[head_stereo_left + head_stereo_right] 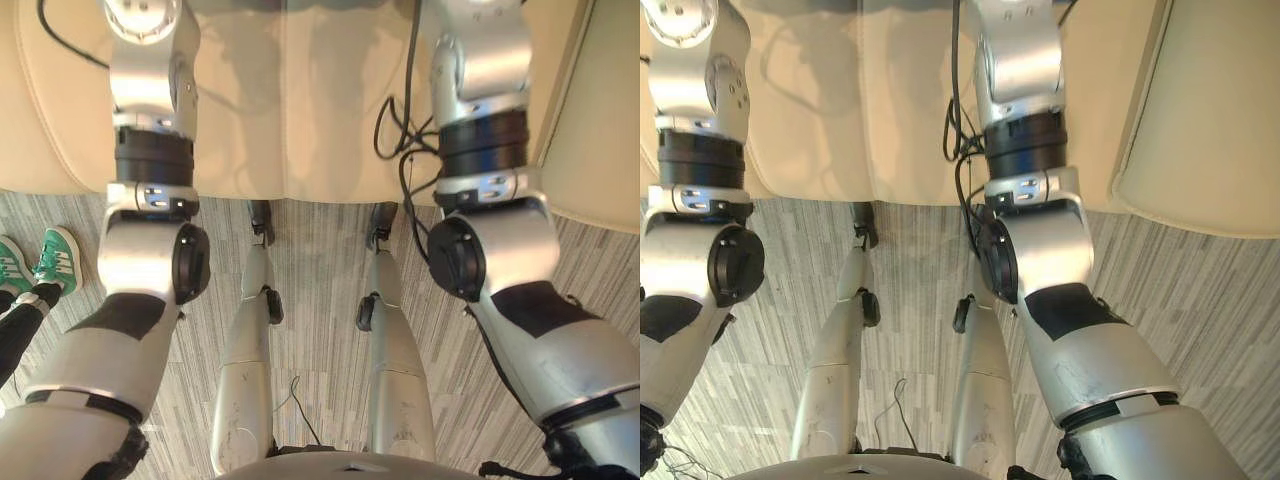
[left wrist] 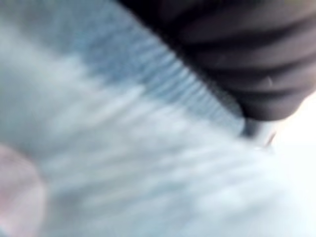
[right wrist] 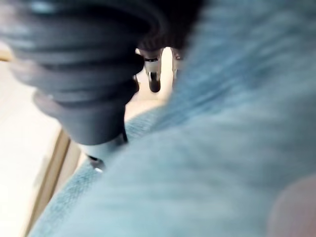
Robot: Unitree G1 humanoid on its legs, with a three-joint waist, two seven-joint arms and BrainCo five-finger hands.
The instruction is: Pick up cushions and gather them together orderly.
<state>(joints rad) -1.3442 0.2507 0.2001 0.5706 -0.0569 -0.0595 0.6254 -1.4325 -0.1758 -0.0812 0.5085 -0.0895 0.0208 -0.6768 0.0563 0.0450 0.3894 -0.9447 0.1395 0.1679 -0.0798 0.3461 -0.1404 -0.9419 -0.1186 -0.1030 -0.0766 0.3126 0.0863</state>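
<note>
A blue-grey ribbed cloth (image 2: 123,148) lies pressed right up against my left hand (image 2: 247,59), seen in the left wrist view past the dark cover. The same kind of blue-grey fabric (image 3: 222,148) sits close against my right hand (image 3: 89,74) in the right wrist view. I cannot tell whether this is one cloth or two. In the eye views both arms reach forward over the cream sofa seat (image 1: 300,100).
The cream sofa's front edge runs across the eye views above grey striped carpet (image 1: 320,300). A cream sofa section (image 1: 1210,120) stands at the right. A person's green-and-white shoes (image 1: 55,260) are on the floor at the left.
</note>
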